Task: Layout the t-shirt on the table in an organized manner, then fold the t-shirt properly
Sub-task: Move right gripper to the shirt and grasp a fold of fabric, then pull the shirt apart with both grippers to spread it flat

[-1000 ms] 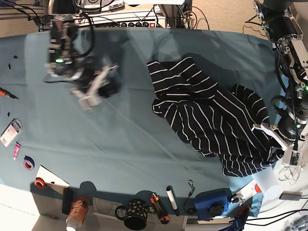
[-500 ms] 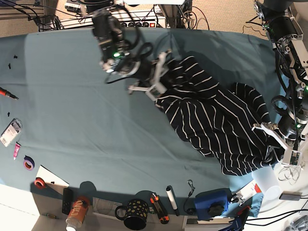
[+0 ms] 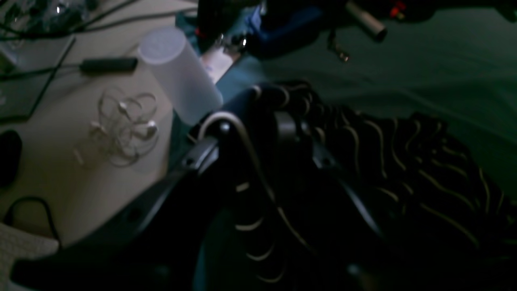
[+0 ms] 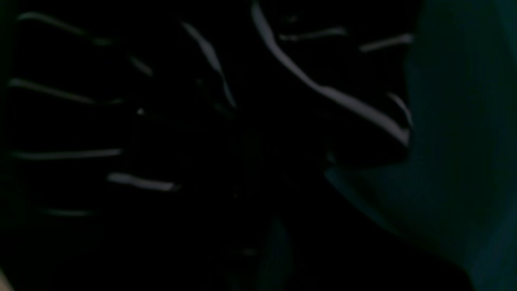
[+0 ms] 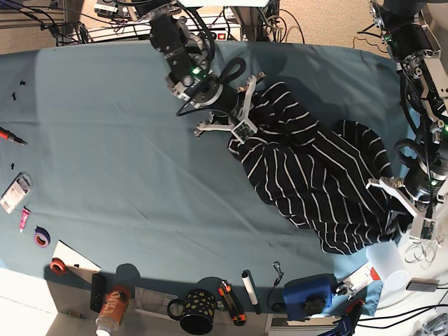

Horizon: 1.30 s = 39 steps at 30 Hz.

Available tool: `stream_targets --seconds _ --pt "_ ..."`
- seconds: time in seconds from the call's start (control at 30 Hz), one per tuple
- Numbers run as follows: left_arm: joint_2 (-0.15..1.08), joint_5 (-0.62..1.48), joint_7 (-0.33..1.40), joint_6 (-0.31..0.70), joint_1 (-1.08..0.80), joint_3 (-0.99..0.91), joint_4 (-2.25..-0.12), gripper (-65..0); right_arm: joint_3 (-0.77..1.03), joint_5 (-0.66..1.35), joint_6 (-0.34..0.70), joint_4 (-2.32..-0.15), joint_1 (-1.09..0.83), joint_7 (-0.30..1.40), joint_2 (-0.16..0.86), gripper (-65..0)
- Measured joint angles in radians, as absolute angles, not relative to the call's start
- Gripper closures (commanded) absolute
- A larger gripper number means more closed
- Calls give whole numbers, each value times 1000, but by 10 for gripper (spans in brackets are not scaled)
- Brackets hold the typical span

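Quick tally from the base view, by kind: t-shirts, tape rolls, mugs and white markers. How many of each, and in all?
t-shirt: 1
tape rolls: 2
mug: 1
marker: 1
Total: 5
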State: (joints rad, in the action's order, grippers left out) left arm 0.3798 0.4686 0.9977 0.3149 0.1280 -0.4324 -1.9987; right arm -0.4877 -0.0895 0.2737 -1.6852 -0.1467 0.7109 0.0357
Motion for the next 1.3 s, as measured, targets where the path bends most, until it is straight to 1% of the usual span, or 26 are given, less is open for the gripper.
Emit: stream_targets --seconds 0.1,0.23,0.37,0.43,0.5,0.57,0.63,0.7,0.8,0.87,0.97,1.03,1.1,1.23,1.3 --pt "380 519 1042 315 128 -432 -1999 -156 -475 -132 246 -1724 -122 769 46 0" --pt "380 543 1047 315 83 -431 -1999 -156 -376 -128 247 -1770 -41 767 43 0" --pt "380 543 1055 315 -10 -432 -1998 -156 -176 -16 248 -1773 22 767 39 0" --pt "379 544 1052 316 -43 -430 -1998 -156 -65 38 265 -1773 44 778 41 0" --pt "380 548 1051 315 -73 -432 -1998 -156 30 78 308 -1773 70 781 41 0" --pt "380 568 1056 316 -93 -432 -1998 -156 98 107 329 -1773 86 786 50 0" --pt "380 616 1070 373 -98 -432 -1998 -177 137 122 339 -1773 86 790 66 0" --pt "380 676 1106 429 -104 -432 -1999 -218 168 115 337 -1773 83 796 93 0" --pt "380 797 1105 537 -137 -432 -2000 -276 195 114 333 -1773 83 801 144 0" --pt "380 873 1109 585 -173 -432 -2002 -286 200 115 334 -1773 83 804 170 0" --pt "380 939 1118 596 -221 -432 -2013 -286 200 76 331 -1773 83 808 202 0" --pt "380 991 1119 597 -239 -432 -2037 -286 200 56 311 -1773 83 807 222 0" --pt "380 990 1117 597 -243 -432 -2057 -286 200 17 287 -1773 83 807 241 0" --pt "380 867 1116 596 -244 -432 -2059 -286 270 -1 261 -1773 84 808 265 0" --pt "380 818 1108 597 -244 -432 -2059 -286 339 44 255 -1773 84 813 269 0"
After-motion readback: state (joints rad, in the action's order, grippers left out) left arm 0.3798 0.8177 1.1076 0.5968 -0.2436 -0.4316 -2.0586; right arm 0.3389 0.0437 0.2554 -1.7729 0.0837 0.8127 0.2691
